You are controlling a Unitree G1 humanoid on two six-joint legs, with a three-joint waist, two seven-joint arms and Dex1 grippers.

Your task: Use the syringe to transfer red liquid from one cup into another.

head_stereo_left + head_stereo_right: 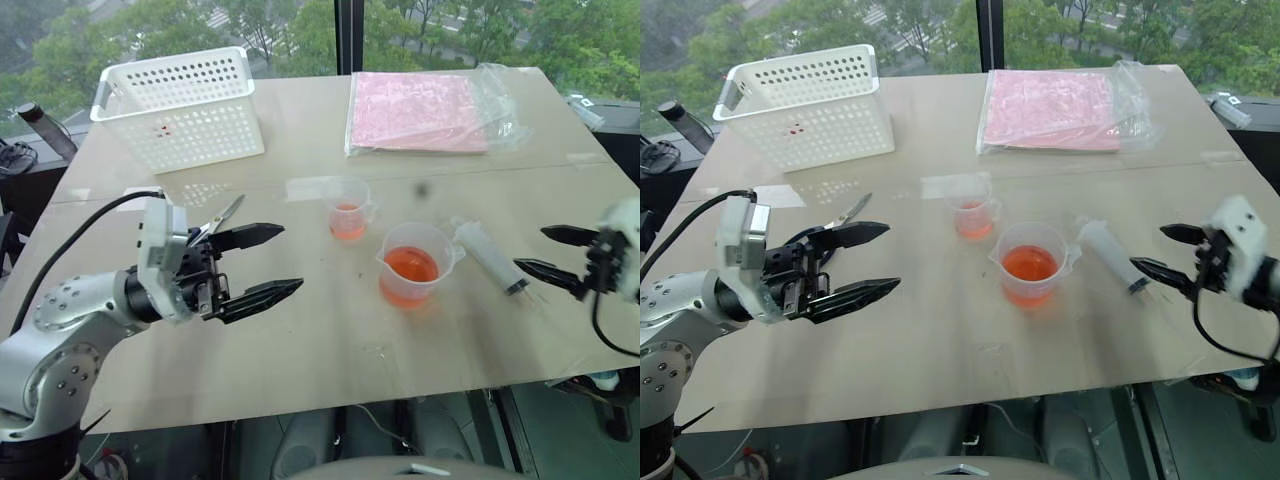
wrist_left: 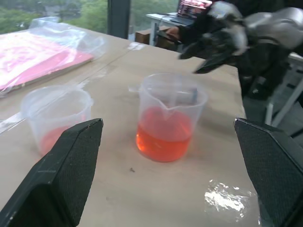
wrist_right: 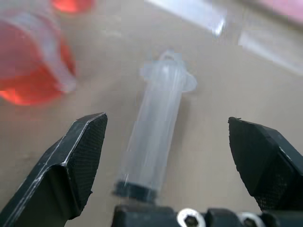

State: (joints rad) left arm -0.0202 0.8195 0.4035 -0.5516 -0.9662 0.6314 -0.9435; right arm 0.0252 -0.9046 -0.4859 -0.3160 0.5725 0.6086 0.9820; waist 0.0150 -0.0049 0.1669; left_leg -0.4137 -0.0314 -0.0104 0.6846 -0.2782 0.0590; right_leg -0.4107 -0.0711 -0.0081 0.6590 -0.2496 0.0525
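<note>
left gripper (image 1: 265, 262) hovers with fingers spread, both beakers off past its tips. syringe (image 1: 492, 257) lies flat on the tabletop (image 1: 300, 340) right in front of the right gripper's (image 1: 548, 252) wide-apart fingers. looks like pickup stage, next close on the barrel.

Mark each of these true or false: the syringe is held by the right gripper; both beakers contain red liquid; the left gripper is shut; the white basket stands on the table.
1. The syringe is held by the right gripper. False: it lies on the table, between open jaws.
2. The larger beaker and smaller beaker both contain red liquid. True.
3. The left gripper is shut. False: it is open and holds nothing.
4. The white basket stands on the table. True.
</note>
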